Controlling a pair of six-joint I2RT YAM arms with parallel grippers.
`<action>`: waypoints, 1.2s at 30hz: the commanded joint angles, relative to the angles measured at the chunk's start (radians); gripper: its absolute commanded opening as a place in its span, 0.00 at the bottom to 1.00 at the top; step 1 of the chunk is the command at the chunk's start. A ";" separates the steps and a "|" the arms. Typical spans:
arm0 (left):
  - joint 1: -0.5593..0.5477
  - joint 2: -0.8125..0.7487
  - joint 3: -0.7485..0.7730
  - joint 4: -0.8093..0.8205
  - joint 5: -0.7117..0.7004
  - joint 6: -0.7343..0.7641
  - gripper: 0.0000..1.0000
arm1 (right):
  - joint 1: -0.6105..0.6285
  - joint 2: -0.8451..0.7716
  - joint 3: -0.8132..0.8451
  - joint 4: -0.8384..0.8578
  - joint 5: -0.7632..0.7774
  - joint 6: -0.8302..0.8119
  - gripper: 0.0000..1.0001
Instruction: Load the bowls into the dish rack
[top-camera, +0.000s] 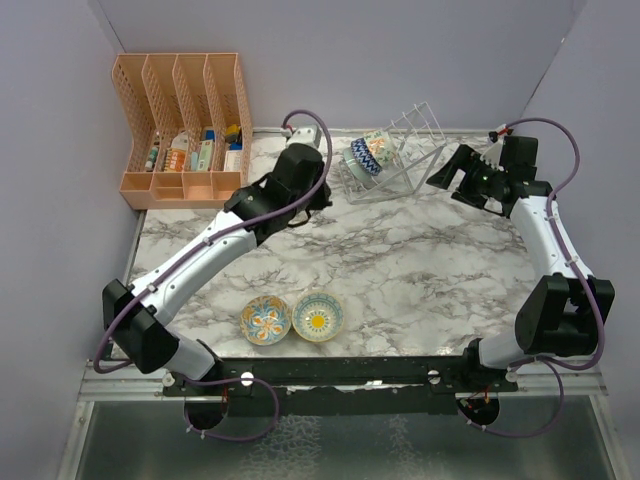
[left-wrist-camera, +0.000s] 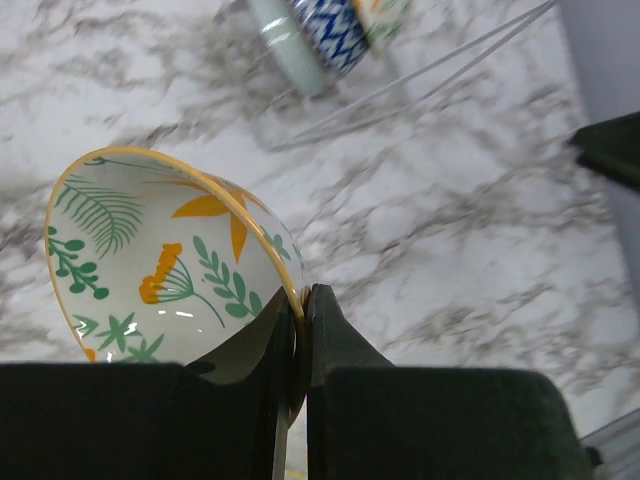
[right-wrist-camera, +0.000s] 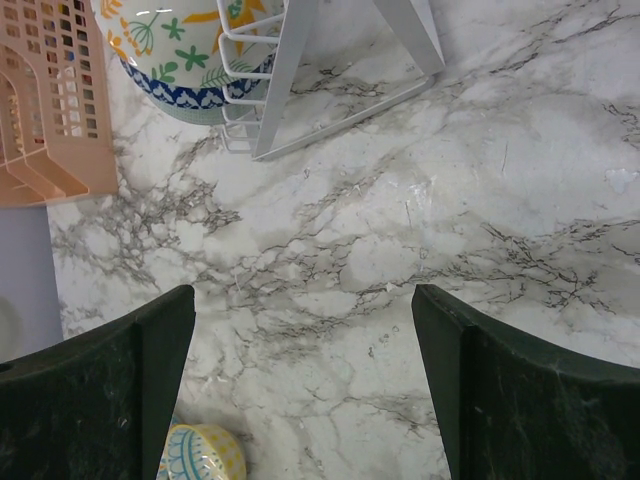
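marble-patterned tabletop (top-camera: 420, 270) carries a clear thin-wire dish rack (top-camera: 418, 122) at 12 o'clock, with a blue-zigzag ceramic bowl (top-camera: 366, 156) on edge in its slots. left gripper (left-wrist-camera: 303, 300): fingers clamped on the rim of a cream floral ceramic bowl (left-wrist-camera: 170, 250), at the rack's 9 o'clock. right gripper (right-wrist-camera: 303, 305): fingers wide apart, holding nothing. a blue-orange patterned bowl (top-camera: 266, 320) and a yellow-centred bowl (top-camera: 318, 316) sit side by side at 6 o'clock.

Left end effector (left-wrist-camera: 303, 300) is pinched nearly closed, while right end effector (right-wrist-camera: 302, 296) gapes wide.
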 joint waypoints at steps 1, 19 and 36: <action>0.061 0.034 0.117 0.190 0.199 -0.113 0.00 | -0.006 -0.022 0.039 -0.004 0.035 0.004 0.89; 0.224 0.467 0.386 1.069 0.597 -0.780 0.00 | -0.006 0.009 0.065 -0.013 0.061 -0.018 0.89; 0.224 0.786 0.602 1.226 0.562 -0.977 0.00 | -0.006 0.029 0.075 -0.015 0.092 -0.047 0.90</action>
